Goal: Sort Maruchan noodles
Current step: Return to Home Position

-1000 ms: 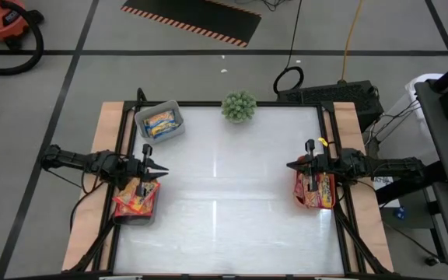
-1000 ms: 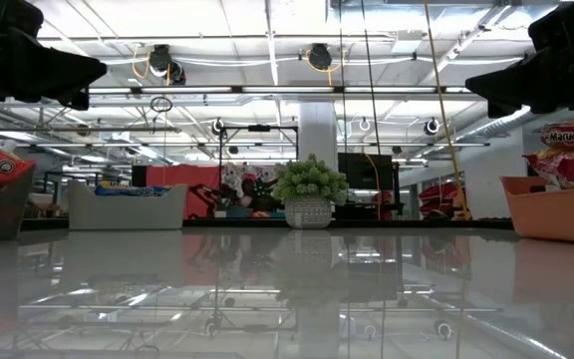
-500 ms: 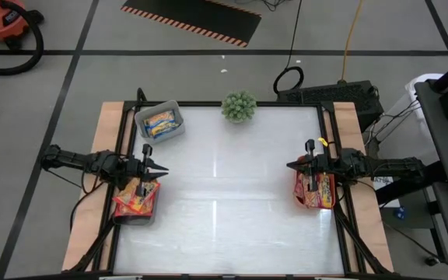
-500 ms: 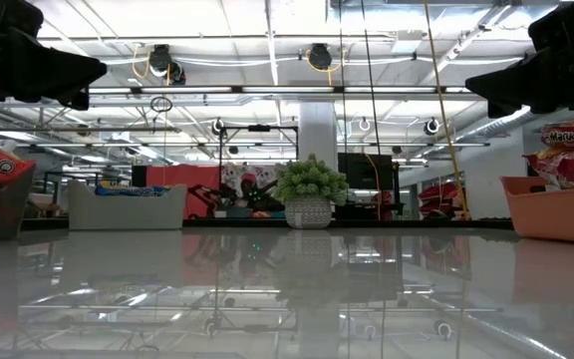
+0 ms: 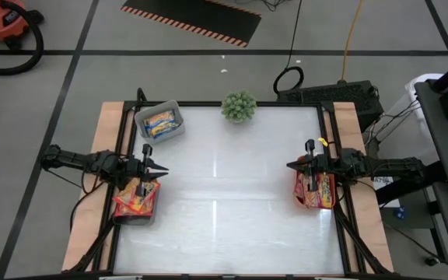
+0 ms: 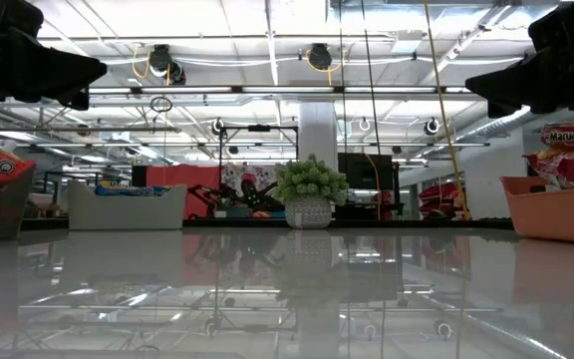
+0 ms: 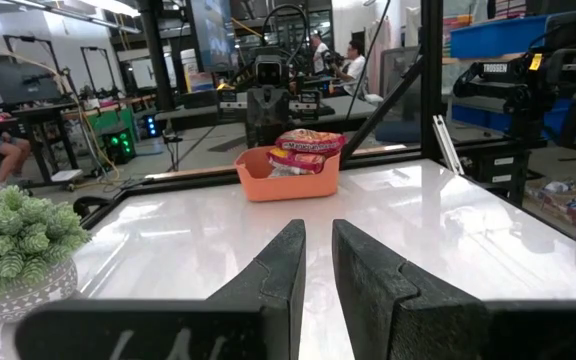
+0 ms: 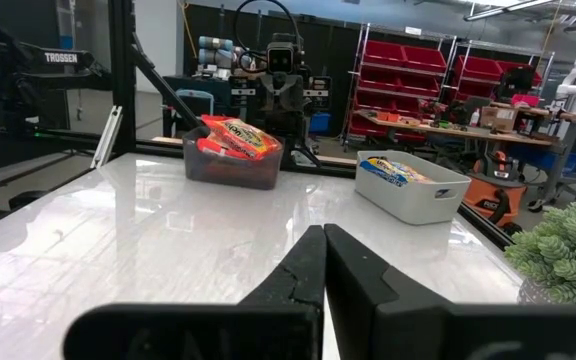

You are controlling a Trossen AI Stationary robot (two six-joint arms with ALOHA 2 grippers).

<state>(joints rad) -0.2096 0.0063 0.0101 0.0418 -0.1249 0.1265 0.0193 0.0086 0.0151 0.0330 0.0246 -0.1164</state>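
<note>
Away from the plant [image 5: 239, 106], arms [image 5: 92, 162] half hide your red packets [image 8: 230, 135] in dark bin [image 8: 233, 172] and orange bin [image 7: 286, 186], yellow-orange packets [image 8: 393, 170] in grey bin [image 8: 418, 200] beside it, left gripper [image 7: 318, 225] fingers barely parted, right gripper [image 8: 320, 230] fingers pressed together

Table [image 5: 224, 214] with a plant [image 5: 239, 106] and three bins.
Plant at the far edge, grey bin [image 5: 180, 118] in the far left corner; dark bin [image 5: 136, 219] left, orange bin [image 5: 297, 189] right.
</note>
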